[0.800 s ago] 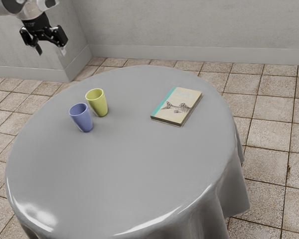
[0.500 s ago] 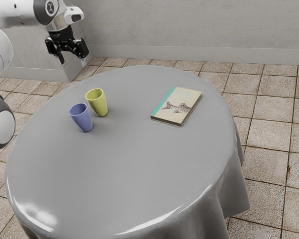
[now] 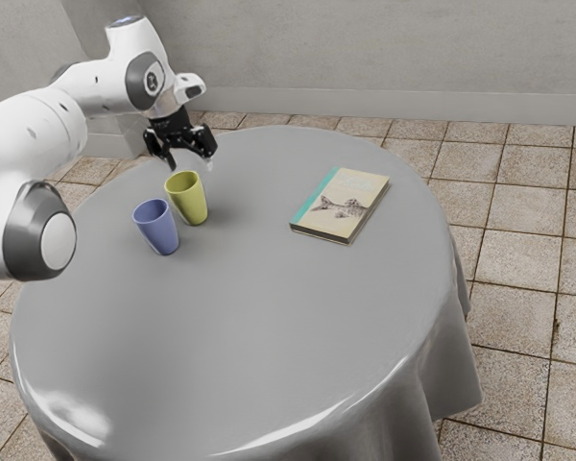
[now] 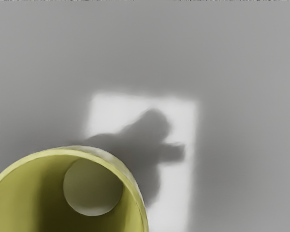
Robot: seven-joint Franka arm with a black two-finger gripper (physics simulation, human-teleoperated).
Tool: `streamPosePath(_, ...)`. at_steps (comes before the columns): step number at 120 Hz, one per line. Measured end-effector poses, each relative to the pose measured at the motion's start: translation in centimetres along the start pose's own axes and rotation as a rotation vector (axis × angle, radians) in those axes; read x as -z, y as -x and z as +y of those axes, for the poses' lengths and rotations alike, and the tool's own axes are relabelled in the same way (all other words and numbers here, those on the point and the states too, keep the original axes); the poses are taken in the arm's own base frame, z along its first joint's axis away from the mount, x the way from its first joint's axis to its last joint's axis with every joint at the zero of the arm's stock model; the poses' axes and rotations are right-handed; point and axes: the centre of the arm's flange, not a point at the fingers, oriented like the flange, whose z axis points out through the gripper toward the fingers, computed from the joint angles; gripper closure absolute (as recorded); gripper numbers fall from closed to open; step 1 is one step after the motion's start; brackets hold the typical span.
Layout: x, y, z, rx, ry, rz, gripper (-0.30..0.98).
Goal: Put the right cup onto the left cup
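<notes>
Black 2-finger gripper stood spread, empty, near yellow-green, tapered, plastic-looking cup. Off-centre or tilted descent risked toppling it into blue, tapered, plastic-looking cup.

Yellow-green cup, open rim up, shadowed table

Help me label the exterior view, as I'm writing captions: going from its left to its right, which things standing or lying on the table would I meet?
Blue cup → yellow cup → book.
</notes>
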Motion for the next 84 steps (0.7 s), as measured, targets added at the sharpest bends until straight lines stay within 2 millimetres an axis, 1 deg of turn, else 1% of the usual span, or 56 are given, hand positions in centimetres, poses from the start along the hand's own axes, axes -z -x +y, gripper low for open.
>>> streamPosePath(12, -2.1, -0.8, 0.3, 0.001, 0.001, -0.001, 0.02)
streamPosePath(23, -3.6, -1.4, 0.7, 0.000, 0.001, -0.001, 0.02)
streamPosePath(35, -4.4, -1.7, 0.3, 0.017, 0.011, 0.000, 0.02)
streamPosePath(47, -5.3, -1.6, -0.7, 0.039, 0.017, -0.010, 0.02)
streamPosePath(60, -5.9, -1.5, -1.1, 0.052, 0.023, -0.018, 0.03)
streamPosePath(68, -6.3, -1.5, -1.2, 0.056, 0.026, -0.022, 0.12)
streamPosePath(84, -6.4, -1.5, -1.2, 0.061, 0.029, -0.024, 0.44)
